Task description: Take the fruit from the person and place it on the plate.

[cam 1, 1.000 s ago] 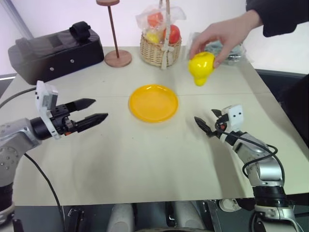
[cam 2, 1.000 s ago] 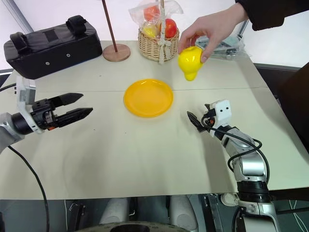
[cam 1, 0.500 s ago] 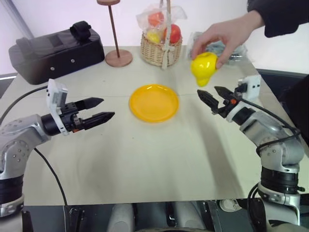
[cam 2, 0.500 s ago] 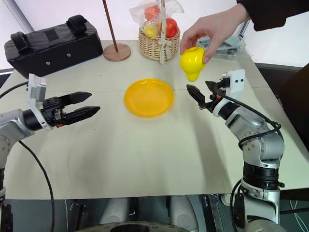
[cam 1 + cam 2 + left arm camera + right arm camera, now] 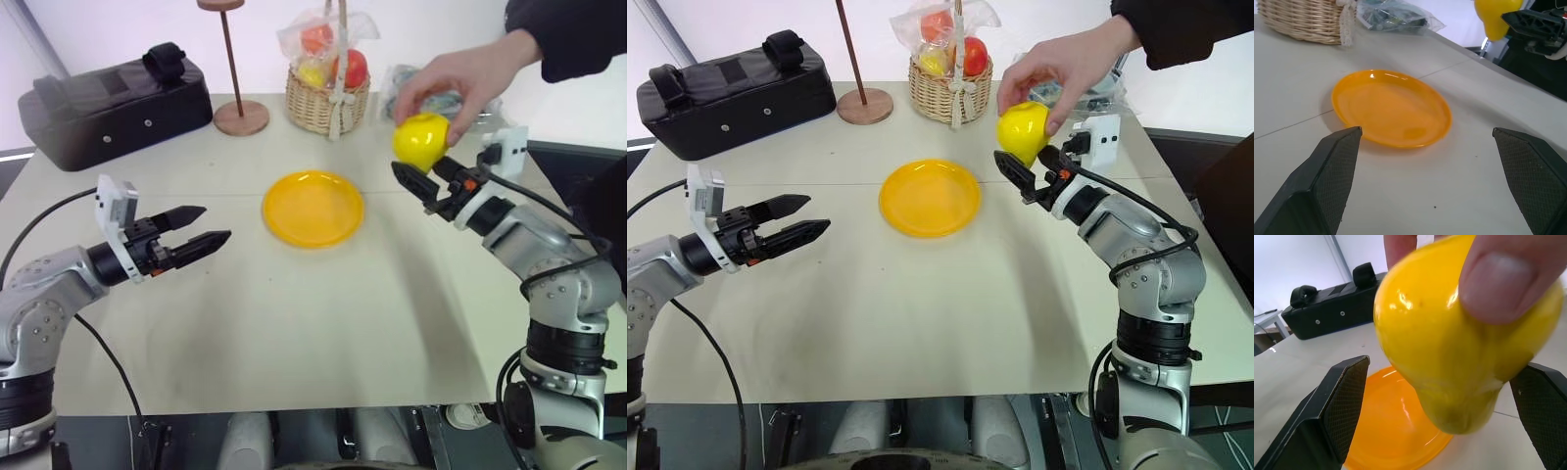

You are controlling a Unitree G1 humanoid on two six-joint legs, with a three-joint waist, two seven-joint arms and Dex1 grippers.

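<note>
The person's hand (image 5: 460, 78) holds the glossy yellow fruit (image 5: 421, 140) from above, over the table's far right. My right gripper (image 5: 416, 176) is raised level to it and open. Its two black fingers (image 5: 1337, 406) flank the lower half of the fruit (image 5: 1449, 333) with a gap on each side. The yellow-orange plate (image 5: 313, 208) lies bare at the table's middle, left of that gripper. My left gripper (image 5: 216, 222) hovers open above the table to the plate's left, pointing at the plate (image 5: 1391, 107), with nothing between its fingers.
At the back of the table stand a wicker basket (image 5: 328, 98) with bagged fruits, a wooden stand (image 5: 238, 113) and a black bag (image 5: 113, 103). A clear plastic packet (image 5: 1087, 93) lies behind the person's hand. The table's right edge is near my right arm.
My right gripper has risen from near the table and moved forward up to the fruit, so its fingers now flank it. The person's hand has tipped the fruit slightly. The left gripper has barely moved.
</note>
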